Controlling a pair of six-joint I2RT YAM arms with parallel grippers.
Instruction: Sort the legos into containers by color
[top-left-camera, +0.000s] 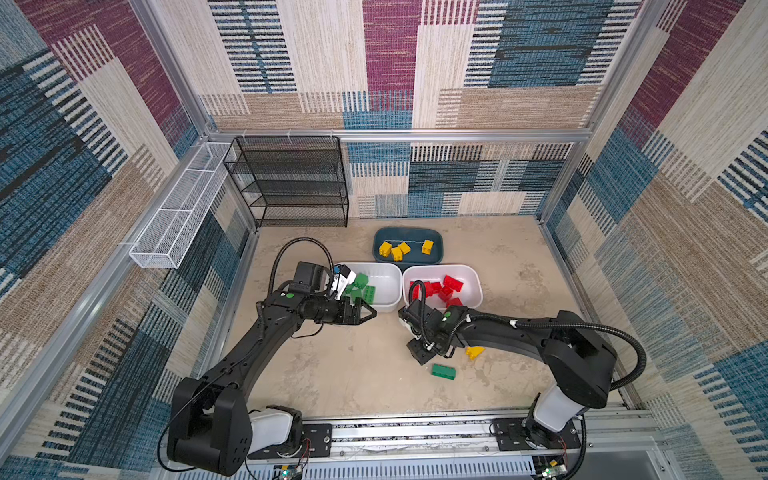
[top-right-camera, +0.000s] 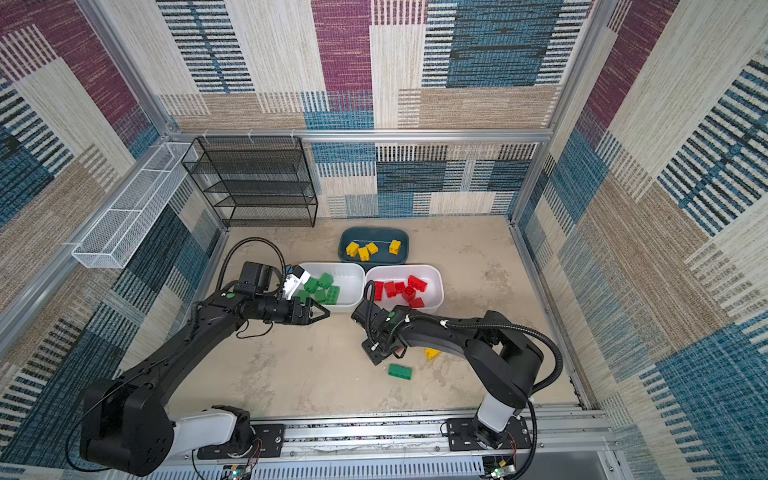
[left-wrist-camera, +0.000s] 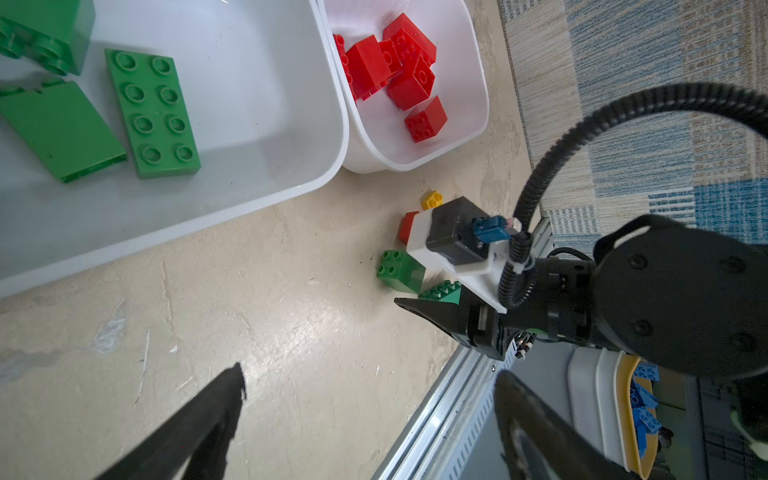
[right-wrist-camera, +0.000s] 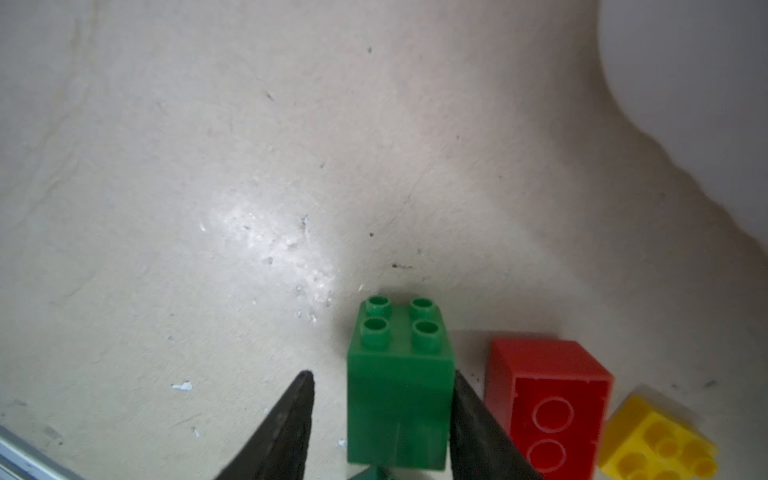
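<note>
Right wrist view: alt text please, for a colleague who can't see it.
The right gripper, open, straddles a square green brick on the table, one finger touching it, the other apart. A red brick lies beside it, a yellow brick past that, and a white tub beyond.

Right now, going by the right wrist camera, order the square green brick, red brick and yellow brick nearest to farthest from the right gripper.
1. Square green brick: between the fingers of the right gripper.
2. Red brick: beside the green one.
3. Yellow brick: beyond the red one.
</note>
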